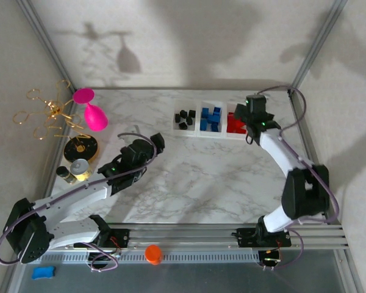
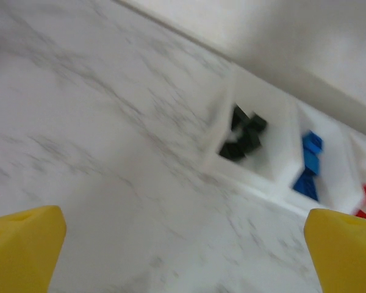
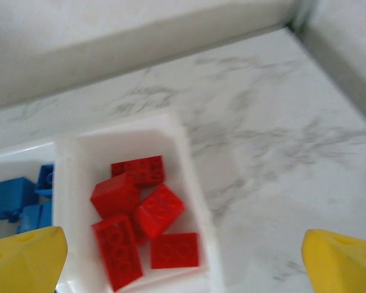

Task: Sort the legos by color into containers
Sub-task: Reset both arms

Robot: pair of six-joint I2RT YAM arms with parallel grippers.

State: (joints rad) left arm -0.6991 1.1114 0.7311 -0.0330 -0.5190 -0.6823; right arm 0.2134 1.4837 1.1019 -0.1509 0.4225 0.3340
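Main thing here: the right gripper [image 3: 183, 262] hangs right over the red end of the tray [image 3: 192, 177], and the tray's thin outer wall sits under the gap between its fingers. If the arm pulls sideways instead of going up first, I reckon a fingertip clips that wall and shoves the whole tray across the marble table [image 3: 280, 152]. White plastic like that probably won't resist much. The red legos [image 3: 140, 207] lie in a loose heap directly below the gripper, a couple leaning on each other. A bump could hop one over the divider into the blue legos [image 3: 15, 198], which sit beside the finger on the left of the wrist view.

The gripper itself: jaws spread wide, nothing between them, touching nothing I can see.

The left gripper [image 2: 183, 250] is wide open and empty too, well back from the tray, with the black legos [image 2: 244, 137] ahead of it and a bit right, in their own compartment. Every brick I can spot from the top sits in the tray, so sorting looks basically done to me.
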